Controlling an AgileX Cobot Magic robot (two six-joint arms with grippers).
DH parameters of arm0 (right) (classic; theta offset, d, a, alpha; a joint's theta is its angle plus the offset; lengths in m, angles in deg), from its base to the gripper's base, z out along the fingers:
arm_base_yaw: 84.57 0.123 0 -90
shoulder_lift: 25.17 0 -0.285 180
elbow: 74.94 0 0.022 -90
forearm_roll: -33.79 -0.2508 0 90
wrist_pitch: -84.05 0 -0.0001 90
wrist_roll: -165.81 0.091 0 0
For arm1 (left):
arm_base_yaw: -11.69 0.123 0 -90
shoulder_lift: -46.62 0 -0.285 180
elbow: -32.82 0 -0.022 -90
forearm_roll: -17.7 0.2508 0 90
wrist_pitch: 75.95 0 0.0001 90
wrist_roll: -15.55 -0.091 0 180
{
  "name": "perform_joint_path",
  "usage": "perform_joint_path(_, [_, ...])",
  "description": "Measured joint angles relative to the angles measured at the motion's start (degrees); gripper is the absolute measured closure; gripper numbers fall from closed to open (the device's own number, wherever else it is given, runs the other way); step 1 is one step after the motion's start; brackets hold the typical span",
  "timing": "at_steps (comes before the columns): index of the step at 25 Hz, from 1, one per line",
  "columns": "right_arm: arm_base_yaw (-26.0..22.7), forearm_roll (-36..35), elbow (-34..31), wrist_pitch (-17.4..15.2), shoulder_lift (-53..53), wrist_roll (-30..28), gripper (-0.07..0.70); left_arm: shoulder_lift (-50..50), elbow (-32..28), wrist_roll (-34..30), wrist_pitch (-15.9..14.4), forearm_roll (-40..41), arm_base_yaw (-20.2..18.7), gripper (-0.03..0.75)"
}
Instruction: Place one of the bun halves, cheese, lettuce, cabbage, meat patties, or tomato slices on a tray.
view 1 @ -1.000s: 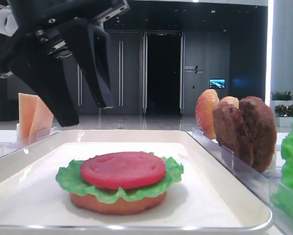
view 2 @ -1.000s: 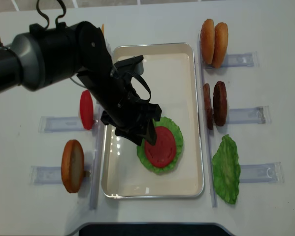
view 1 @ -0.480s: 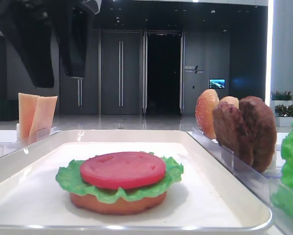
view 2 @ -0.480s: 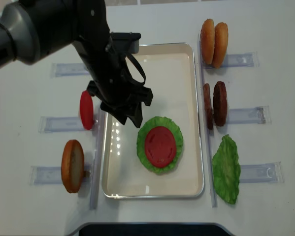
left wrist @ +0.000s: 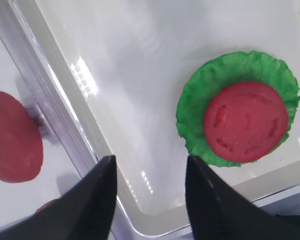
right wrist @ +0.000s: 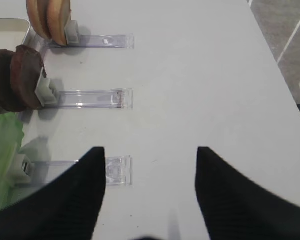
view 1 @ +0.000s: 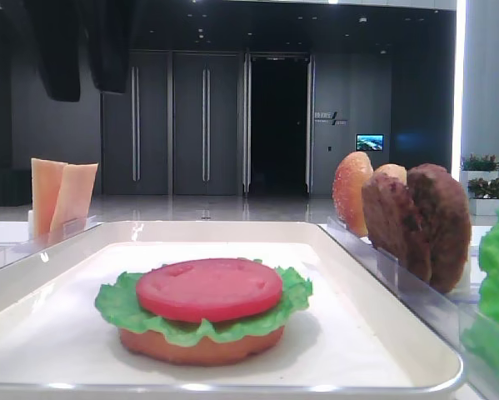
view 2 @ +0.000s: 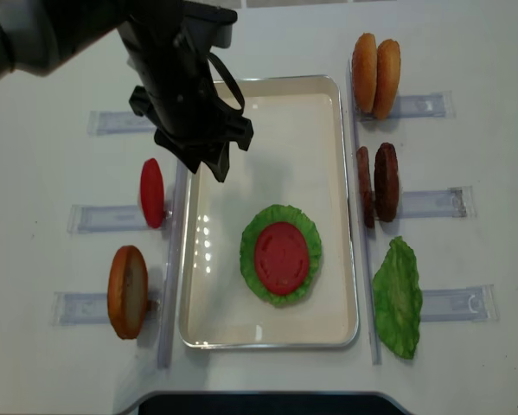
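Tomato sits on lettuce over a bun half in the tray; the left gripper hangs above the tray's left rim, jaws apart and empty. The right gripper, also spread and empty, hovers over the table.

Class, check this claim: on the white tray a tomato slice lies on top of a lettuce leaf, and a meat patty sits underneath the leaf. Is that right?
Not quite. The low exterior view shows a bun half, not a meat patty, under the lettuce leaf. The tomato slice does lie on top of the leaf, on the white tray.
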Motion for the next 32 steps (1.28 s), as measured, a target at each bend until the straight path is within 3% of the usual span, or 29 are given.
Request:
perform_joint_path(16, [0.0, 0.0, 0.0, 0.0, 0.0, 0.0, 0.22, 0.0, 1.1, 2.2, -0.2, 3.1, 0.3, 0.369])
perform_joint_path(32, [0.0, 0.0, 0.0, 0.0, 0.0, 0.0, 0.222, -2.5, 1.1, 1.7, -0.2, 3.0, 13.2, 0.369])
